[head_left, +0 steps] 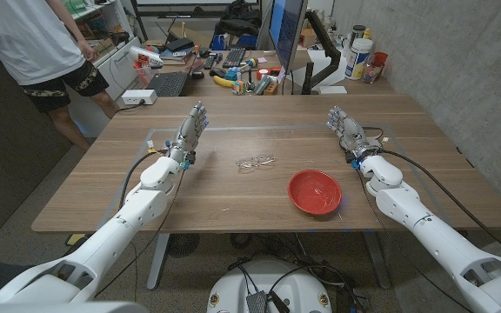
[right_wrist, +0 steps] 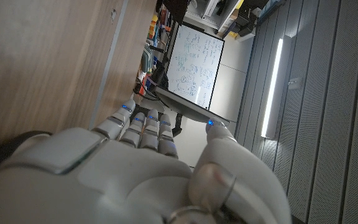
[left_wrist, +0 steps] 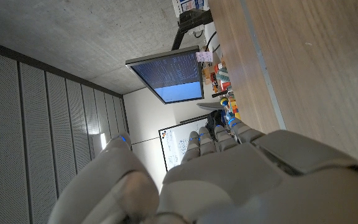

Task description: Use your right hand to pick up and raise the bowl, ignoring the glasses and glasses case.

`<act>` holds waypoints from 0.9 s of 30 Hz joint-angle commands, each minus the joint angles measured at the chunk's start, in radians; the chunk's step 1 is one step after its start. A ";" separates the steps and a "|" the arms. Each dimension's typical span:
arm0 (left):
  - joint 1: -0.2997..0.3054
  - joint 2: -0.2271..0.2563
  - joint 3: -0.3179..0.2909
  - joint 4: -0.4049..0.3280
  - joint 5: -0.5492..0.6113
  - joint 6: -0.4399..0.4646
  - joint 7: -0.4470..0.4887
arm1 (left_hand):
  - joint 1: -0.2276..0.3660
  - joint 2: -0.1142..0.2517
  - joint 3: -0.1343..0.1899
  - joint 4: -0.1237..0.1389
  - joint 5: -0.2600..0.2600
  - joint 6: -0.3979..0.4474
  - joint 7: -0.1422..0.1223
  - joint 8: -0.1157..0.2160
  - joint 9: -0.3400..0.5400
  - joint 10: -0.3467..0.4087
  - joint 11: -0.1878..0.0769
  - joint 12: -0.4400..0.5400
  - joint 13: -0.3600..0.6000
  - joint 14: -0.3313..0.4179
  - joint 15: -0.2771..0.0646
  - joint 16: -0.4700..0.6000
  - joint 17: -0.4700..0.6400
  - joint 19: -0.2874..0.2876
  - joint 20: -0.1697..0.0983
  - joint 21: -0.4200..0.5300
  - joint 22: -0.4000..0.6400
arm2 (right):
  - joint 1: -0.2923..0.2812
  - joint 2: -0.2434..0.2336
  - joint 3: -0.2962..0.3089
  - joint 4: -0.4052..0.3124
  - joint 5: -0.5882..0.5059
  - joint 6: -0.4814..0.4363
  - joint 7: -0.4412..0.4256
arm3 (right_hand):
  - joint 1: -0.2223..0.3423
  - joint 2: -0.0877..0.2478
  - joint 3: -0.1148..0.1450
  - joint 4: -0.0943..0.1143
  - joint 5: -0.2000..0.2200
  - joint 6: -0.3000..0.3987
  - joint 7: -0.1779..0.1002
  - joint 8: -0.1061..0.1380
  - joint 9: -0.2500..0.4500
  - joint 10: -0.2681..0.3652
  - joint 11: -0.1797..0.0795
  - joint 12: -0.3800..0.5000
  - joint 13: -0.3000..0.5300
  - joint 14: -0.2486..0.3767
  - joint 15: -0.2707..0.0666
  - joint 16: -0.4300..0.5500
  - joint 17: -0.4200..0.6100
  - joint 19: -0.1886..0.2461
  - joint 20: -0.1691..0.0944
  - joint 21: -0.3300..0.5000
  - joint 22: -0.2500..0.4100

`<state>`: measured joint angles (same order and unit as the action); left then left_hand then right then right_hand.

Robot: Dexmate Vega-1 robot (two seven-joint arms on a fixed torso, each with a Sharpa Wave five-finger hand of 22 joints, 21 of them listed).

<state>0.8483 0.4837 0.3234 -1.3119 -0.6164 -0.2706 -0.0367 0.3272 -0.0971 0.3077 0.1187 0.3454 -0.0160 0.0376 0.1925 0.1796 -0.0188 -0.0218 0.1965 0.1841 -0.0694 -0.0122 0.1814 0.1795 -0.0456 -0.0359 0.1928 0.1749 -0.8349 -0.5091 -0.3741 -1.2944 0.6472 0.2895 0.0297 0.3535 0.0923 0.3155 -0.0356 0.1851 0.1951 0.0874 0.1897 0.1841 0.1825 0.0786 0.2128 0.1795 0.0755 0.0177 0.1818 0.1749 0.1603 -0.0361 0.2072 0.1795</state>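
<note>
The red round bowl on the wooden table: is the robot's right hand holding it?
No, the red round bowl sits alone; the right hand is apart, holding nothing.

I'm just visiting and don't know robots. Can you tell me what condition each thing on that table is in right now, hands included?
Bowl: red, upright on the table, looks empty, untouched.
Glasses: lying on the table near the middle, apart from the bowl.
Right hand: open, holding nothing, beyond the bowl and not touching it.
Left hand: open, holding nothing, away from the glasses.
Monitor: switched on, on the desk behind the table.
</note>
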 commanded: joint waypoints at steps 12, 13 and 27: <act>0.016 -0.126 -0.146 0.001 0.147 0.078 -0.097 | 0.011 0.003 0.003 -0.002 0.007 0.002 0.006 0.005 0.005 -0.003 -0.005 0.005 0.004 -0.010 0.000 0.005 0.003 -0.012 -0.073 0.004 0.002 | 0.007 -0.003 -0.006 0.002 0.000 -0.013 -0.008 | 0.008 0.000 0.003 -0.003 0.005 0.009 -0.001 0.005 0.002 0.010 0.003 0.004 0.001 0.012 0.003 0.006 0.004 0.008 -0.013 0.004 0.002; 0.016 -0.129 -0.150 0.001 0.150 0.080 -0.099 | 0.011 0.003 0.003 -0.002 0.007 0.002 0.007 0.005 0.005 -0.004 -0.006 0.004 0.004 -0.010 0.001 0.005 0.003 -0.012 -0.073 0.004 0.002 | 0.007 -0.003 -0.006 0.002 0.000 -0.013 -0.008 | 0.008 0.000 0.003 -0.003 0.005 0.009 -0.002 0.005 0.002 0.011 0.003 0.004 0.001 0.012 0.003 0.006 0.004 0.008 -0.013 0.003 0.002; 0.025 -0.148 -0.177 -0.022 0.184 0.104 -0.112 | 0.012 0.004 0.000 -0.003 0.009 0.004 0.008 0.005 0.005 -0.003 -0.006 0.004 0.003 -0.010 0.002 0.005 0.003 -0.014 -0.068 0.004 0.002 | 0.004 -0.007 -0.008 -0.005 -0.006 0.006 0.004 | 0.009 0.003 0.001 -0.005 0.005 0.011 -0.003 0.005 0.002 0.011 0.001 0.003 0.001 0.014 0.003 0.006 0.004 0.009 -0.012 0.002 0.002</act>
<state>0.8677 0.3556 0.1717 -1.3188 -0.4630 -0.1863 -0.1346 0.3311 -0.0931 0.3076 0.1187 0.3454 -0.0160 0.0374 0.1925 0.1794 -0.0187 -0.0217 0.1964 0.1839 -0.0692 -0.0121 0.1813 0.1793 -0.0526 -0.0355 0.1931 0.1747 -0.8283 -0.5114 -0.3820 -1.2908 0.6458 0.2790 0.0268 0.3535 0.0923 0.3152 -0.0357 0.1851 0.1949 0.0874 0.1897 0.1839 0.1879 0.0840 0.2128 0.1793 0.0807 0.0230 0.1818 0.1747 0.1600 -0.0359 0.2070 0.1794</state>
